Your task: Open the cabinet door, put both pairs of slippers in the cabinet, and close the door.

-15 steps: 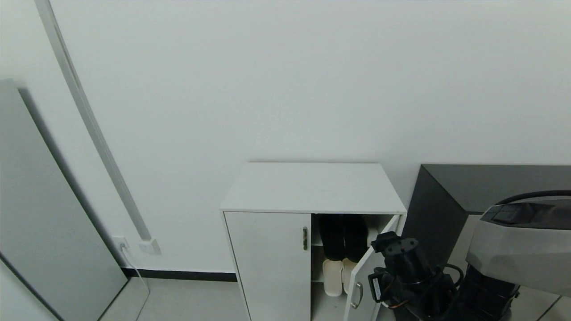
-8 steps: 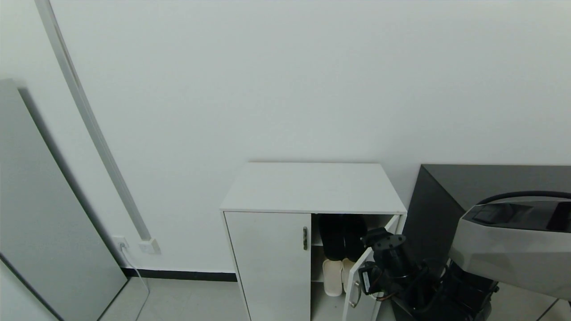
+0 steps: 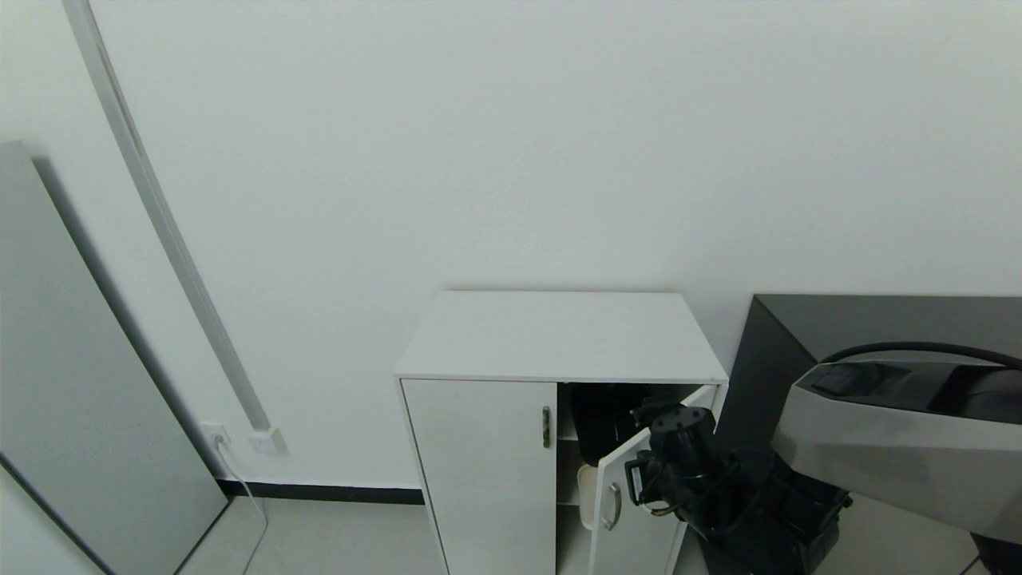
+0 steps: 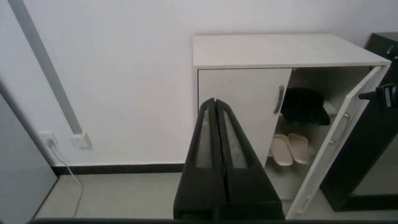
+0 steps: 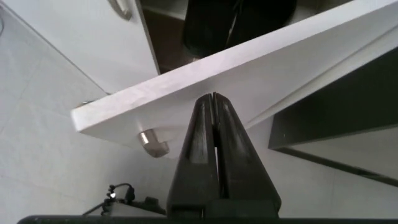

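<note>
Right gripper [image 5: 214, 102], jaws together, at half-open door [image 5: 261, 65] — left gripper [image 4: 216, 109] closed. Left wrist view: black slippers [image 4: 305, 106] above white slippers [image 4: 291, 149].

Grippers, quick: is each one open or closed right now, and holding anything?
Left gripper: closed, holding nothing, out in front of the cabinet.
Right gripper: closed, holding nothing, tips against the part-open right door.

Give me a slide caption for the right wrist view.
Shut right pincer at the partly open cabinet door, black slippers shelved behind.
</note>
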Robot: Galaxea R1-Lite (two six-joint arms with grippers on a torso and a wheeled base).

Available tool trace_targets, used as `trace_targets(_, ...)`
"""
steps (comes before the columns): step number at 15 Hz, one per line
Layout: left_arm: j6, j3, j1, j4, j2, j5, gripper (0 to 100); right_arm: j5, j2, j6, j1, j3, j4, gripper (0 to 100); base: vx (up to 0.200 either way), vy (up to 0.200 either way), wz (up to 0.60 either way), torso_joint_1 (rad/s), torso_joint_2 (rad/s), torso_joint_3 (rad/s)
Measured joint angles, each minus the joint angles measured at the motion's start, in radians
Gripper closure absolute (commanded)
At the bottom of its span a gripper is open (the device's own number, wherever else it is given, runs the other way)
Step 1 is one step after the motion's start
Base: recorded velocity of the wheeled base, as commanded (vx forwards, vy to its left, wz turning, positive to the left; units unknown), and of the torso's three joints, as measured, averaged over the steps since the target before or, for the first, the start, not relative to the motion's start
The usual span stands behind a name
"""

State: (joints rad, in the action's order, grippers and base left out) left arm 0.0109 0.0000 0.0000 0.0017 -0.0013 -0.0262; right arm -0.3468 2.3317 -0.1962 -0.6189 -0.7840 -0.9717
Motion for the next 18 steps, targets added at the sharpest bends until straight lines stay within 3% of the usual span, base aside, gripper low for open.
trace_targets(18,0.000,0.000,0.000,0.000,0.000,0.000,100,0.001,0.119,0.001,0.062,-0.319,0.132,100,0.000,0.000,0.00,0.000,0.00,0.000)
